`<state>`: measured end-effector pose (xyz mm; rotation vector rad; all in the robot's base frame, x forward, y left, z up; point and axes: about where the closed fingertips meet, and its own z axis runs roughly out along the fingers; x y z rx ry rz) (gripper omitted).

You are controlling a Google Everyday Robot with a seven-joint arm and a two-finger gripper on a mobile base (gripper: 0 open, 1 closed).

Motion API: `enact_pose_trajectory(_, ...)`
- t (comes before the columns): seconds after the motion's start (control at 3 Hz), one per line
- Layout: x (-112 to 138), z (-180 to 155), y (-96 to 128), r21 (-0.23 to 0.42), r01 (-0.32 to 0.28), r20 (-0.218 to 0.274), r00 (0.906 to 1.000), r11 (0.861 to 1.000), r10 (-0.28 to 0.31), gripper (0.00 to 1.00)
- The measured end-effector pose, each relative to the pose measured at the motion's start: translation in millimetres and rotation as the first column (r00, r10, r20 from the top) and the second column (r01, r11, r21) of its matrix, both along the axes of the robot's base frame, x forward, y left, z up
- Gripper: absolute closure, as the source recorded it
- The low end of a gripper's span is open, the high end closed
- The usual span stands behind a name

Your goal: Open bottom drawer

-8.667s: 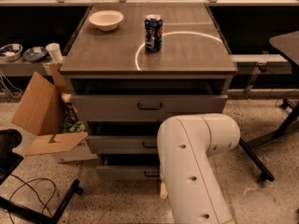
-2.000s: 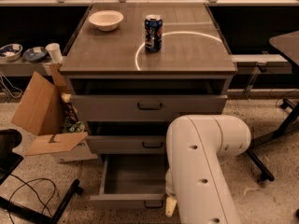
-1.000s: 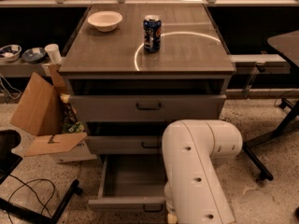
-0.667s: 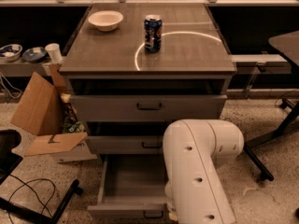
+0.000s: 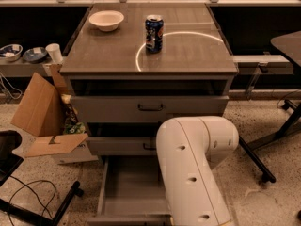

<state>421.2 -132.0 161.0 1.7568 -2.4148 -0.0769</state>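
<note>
Jaws unseen; bottom drawer (image 5: pixel 133 188) of three

The bottom drawer (image 5: pixel 129 189) looks matt grey inside, the cabinet top (image 5: pixel 188 55) glossy, and the smooth white plastic arm (image 5: pixel 193 168) hides the gripper behind it.

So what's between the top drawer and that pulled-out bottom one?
The camera view shows the middle drawer there, partly behind the white arm; the gripper is out of sight.

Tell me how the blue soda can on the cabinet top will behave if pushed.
The soda can stands upright and tall, so a high push would probably tip it; then it would likely roll. The hand is hidden behind the arm.
</note>
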Motion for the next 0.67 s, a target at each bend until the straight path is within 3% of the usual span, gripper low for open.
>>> enact_pose_trajectory(0.67, -9.2, -0.9, -1.7, -0.005, 0.003, -0.023, 0.9997, 1.000, -0.003, 1.00)
